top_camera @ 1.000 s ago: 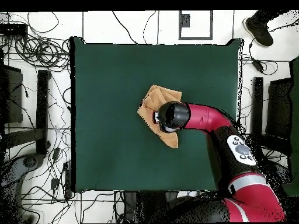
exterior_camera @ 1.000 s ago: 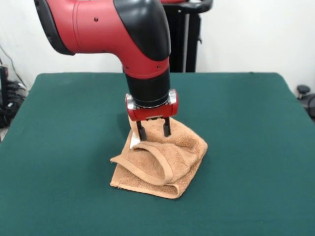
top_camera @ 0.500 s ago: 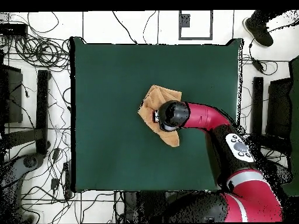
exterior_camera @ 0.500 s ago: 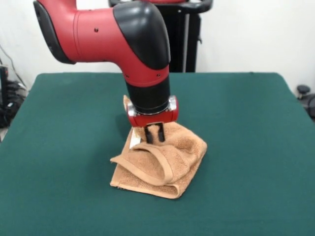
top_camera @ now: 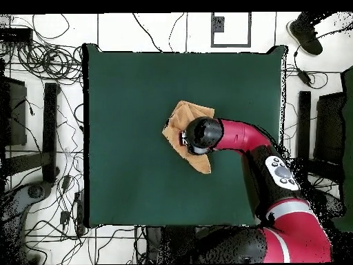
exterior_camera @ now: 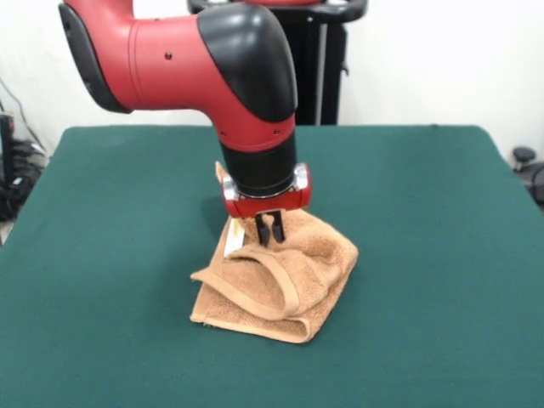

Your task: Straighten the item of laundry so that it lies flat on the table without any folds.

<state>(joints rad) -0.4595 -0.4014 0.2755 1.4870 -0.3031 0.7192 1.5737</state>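
Note:
The item of laundry (exterior_camera: 285, 276) is a tan-orange terry towel, crumpled and folded over itself near the middle of the green table (exterior_camera: 442, 255). A banded edge loops across its front and a small white tag shows at its left side. My gripper (exterior_camera: 270, 231) points straight down onto the towel's upper rear part, fingers drawn together with a pinch of cloth between them. In the overhead view the arm's wrist covers the gripper and the middle of the item of laundry (top_camera: 185, 116), which sticks out on both sides of the wrist on the table (top_camera: 124, 96).
Cables (top_camera: 41, 62) and dark equipment lie on the floor around the table. A black stand (exterior_camera: 327, 59) rises behind the table's far edge. A person's shoe (top_camera: 305, 36) shows at the overhead view's top right.
The fingers, spread wide one second ago, have closed together on a fold of the towel. The wrist has shifted slightly. The towel's shape is nearly the same.

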